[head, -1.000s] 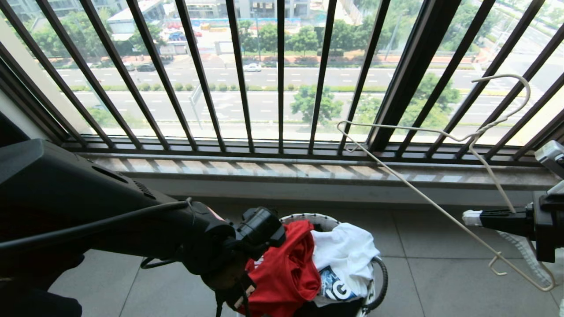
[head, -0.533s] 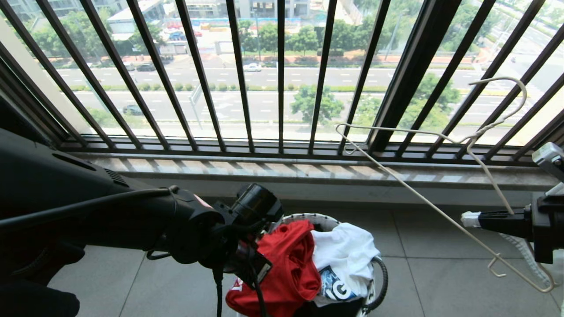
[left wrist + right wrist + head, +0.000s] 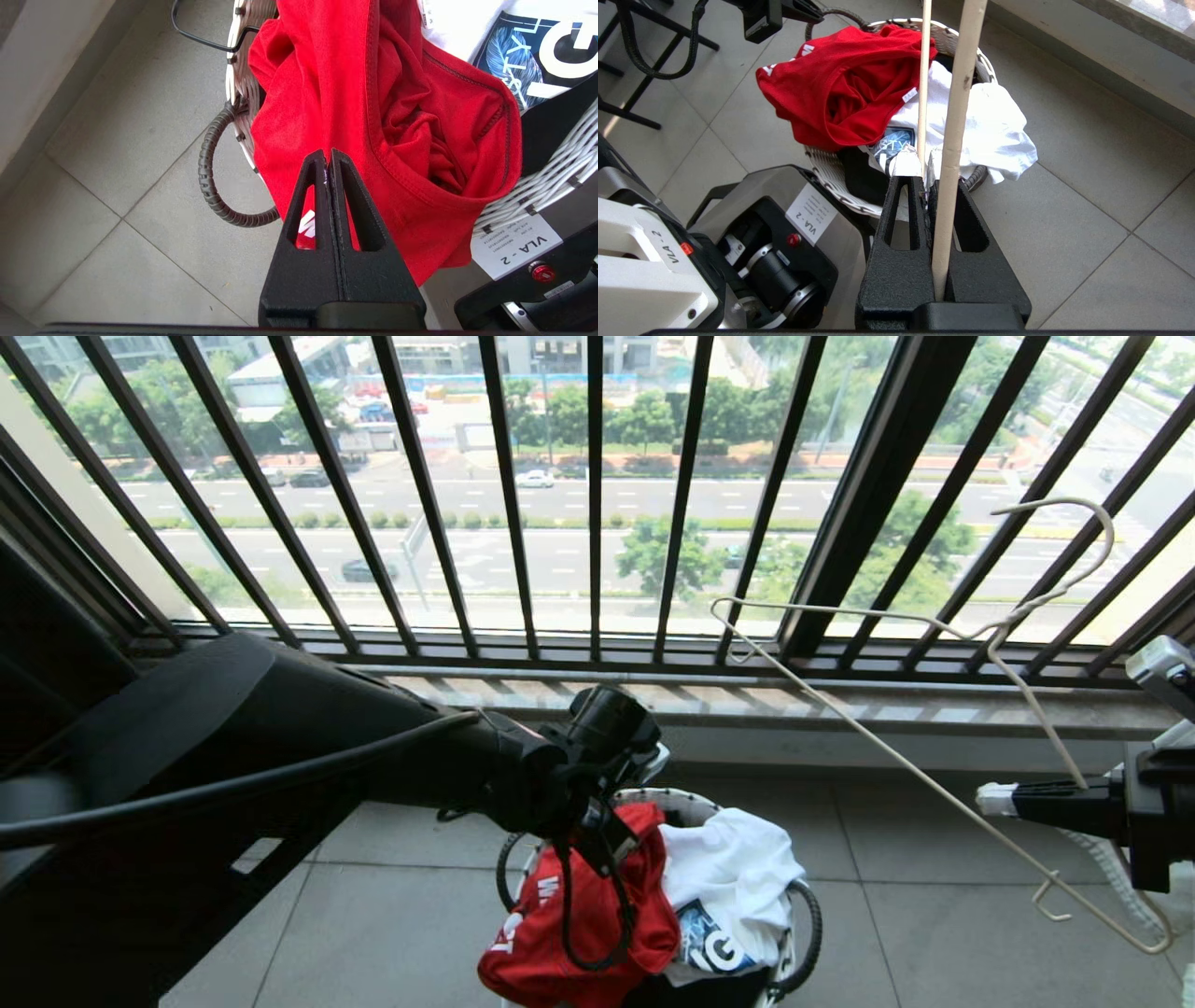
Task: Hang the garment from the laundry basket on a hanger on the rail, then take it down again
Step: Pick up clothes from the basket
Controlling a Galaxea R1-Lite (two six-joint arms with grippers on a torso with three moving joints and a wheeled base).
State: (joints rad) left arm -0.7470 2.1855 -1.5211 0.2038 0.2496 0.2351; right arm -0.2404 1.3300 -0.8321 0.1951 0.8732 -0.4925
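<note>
Left hand (image 3: 328, 161) is empty over the garment (image 3: 373, 116), part hidden in the laundry basket (image 3: 551, 182).

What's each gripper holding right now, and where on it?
Left gripper: shut and empty, over the red T-shirt. Right gripper: shut on the hanger wire.

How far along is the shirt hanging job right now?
Early. Done: the right gripper holds the hanger off the rail. In hand: the left gripper is shut and empty over the red T-shirt, which lies partly in the laundry basket. Left: gripping, lifting, threading, hanging, taking down.
</note>
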